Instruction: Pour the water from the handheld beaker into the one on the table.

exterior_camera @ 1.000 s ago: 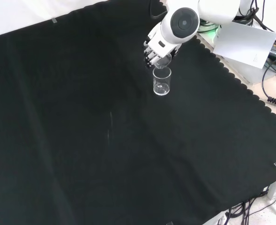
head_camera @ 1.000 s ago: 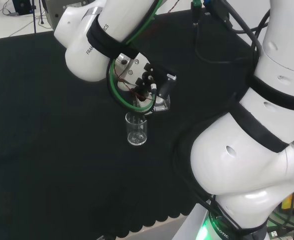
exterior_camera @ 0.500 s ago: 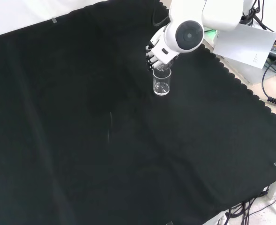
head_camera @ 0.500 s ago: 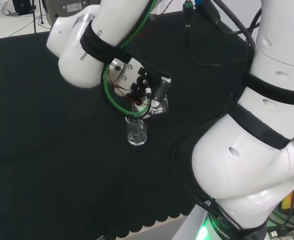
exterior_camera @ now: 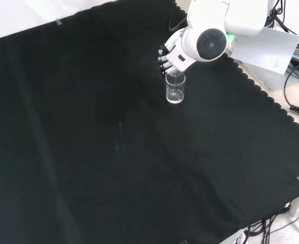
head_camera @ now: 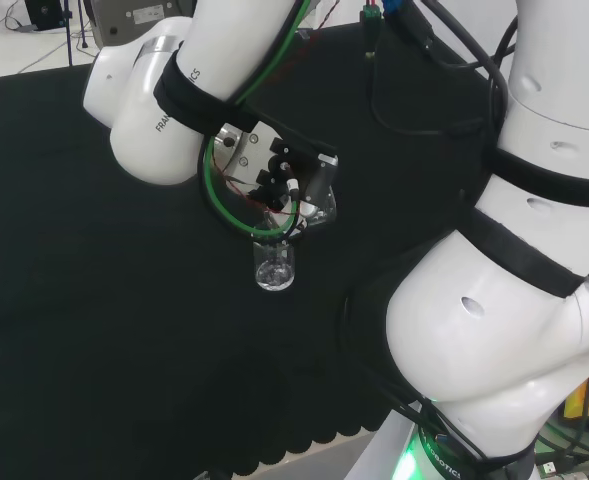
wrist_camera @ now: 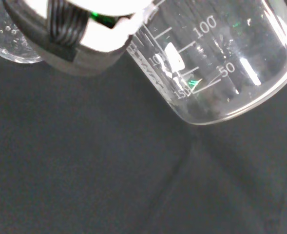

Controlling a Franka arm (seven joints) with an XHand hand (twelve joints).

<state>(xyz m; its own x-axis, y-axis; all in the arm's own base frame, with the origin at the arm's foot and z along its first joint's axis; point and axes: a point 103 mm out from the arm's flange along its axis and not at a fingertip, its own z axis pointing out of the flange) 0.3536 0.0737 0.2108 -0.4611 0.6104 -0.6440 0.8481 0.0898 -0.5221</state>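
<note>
The hand [exterior_camera: 170, 57] grasps the tilted handheld beaker [wrist_camera: 216, 63], its mouth just above the table beaker [exterior_camera: 175, 88] standing directly below.

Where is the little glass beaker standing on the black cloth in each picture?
Head view: the standing beaker is near the middle, just under the hand.
Front view: the beaker is upper right of centre, right below the hand's fingers.
Wrist view: a clear round rim at a corner is probably it; the big tilted beaker is the held one.
Shared landmark: the black cloth.
</note>
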